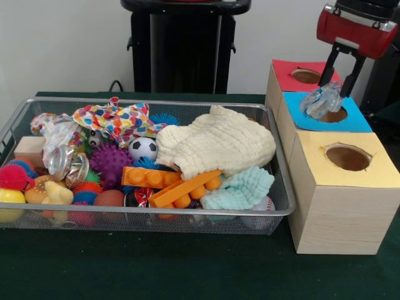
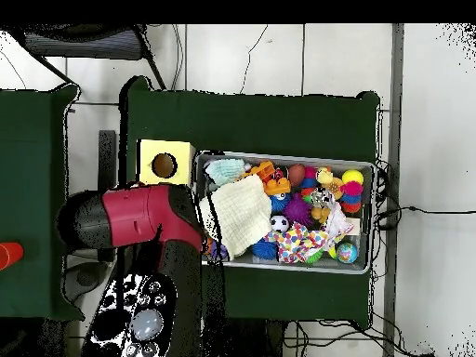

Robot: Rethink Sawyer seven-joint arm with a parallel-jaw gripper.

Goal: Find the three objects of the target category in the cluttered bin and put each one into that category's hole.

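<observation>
In the front view the red and black arm comes down at the top right, and its gripper (image 1: 331, 94) has its two dark fingers (image 1: 329, 67) closed on a crumpled piece of see-through plastic (image 1: 321, 101), one of the three objects, which hangs directly over the light-blue top of the middle box, touching or just above the near-left edge of the hole (image 1: 334, 116). The red-topped box (image 1: 289, 75) stands just behind it and the yellow-topped box (image 1: 350, 187) just in front, the three in a row on the green surface (image 1: 187, 269), right of the bin (image 1: 156, 214). The bin lies across the left and centre, full of clutter: a cream knitted cloth (image 1: 215, 145) heaped at the right, a pale green cloth (image 1: 240, 189) near its front right corner, orange toy bricks (image 1: 169, 184) in the middle, a small football (image 1: 142, 148), a purple spiky ball (image 1: 110, 162), a cloth with coloured dots (image 1: 115, 120) toward the far side, and a shiny crinkled wrap (image 1: 65, 164) at the left. In the overhead view the arm (image 2: 139, 216) covers the blue and red boxes, so the gripper and the plastic are hidden; only the yellow-topped box (image 2: 165, 165) shows to the left of the bin (image 2: 372, 216), with the cream cloth (image 2: 237, 216) at the bin's left end.
</observation>
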